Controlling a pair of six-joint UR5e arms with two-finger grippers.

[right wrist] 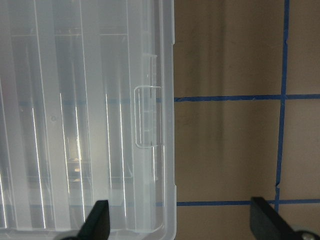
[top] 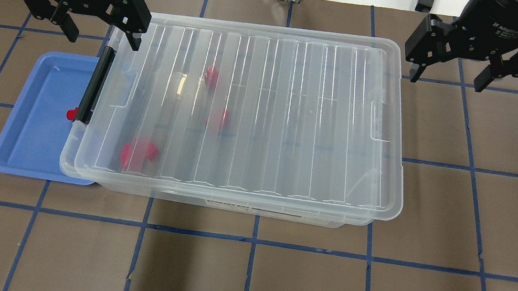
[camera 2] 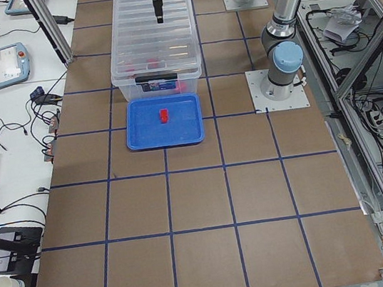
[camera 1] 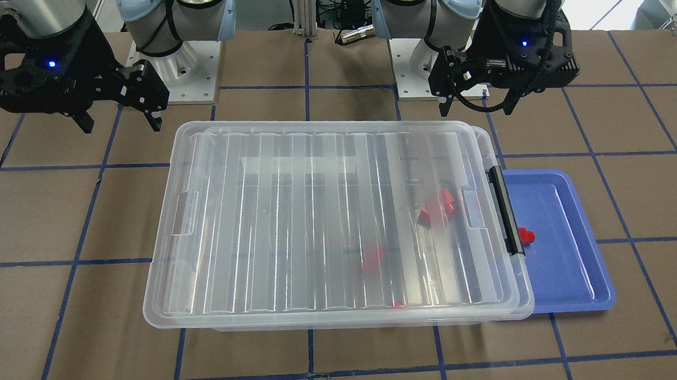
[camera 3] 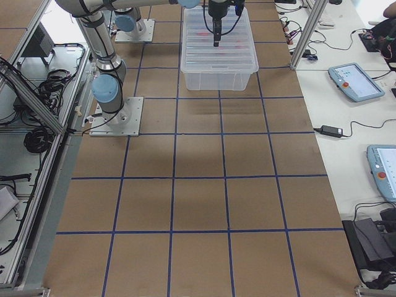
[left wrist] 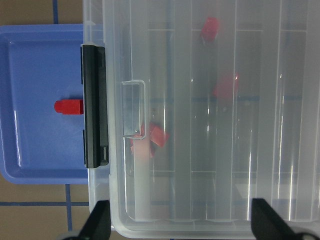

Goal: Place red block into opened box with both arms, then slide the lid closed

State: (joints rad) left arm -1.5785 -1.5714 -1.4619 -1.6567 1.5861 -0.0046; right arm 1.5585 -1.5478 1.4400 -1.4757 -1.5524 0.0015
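Front view: the lid (camera 1: pixel 328 213) lies across the box (camera 1: pixel 526 287), and only the black-bar end peeks out. Red blocks (camera 1: pixel 439 207) show through it inside. One more block (camera 1: pixel 526 236) sits in the blue tray (camera 1: pixel 571 282).

Overhead: the left gripper (top: pixel 100 32) hangs over the bar end, jaws wide and empty. The right gripper (top: pixel 447 78) hangs off the lid's other end, also wide and empty.

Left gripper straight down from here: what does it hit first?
Likely the translucent ribbed plastic lid, its long edge near the black bar: the left wrist view shows that edge between the fingers of the open left gripper. Depth unclear; it might pass beside it onto the brown table.
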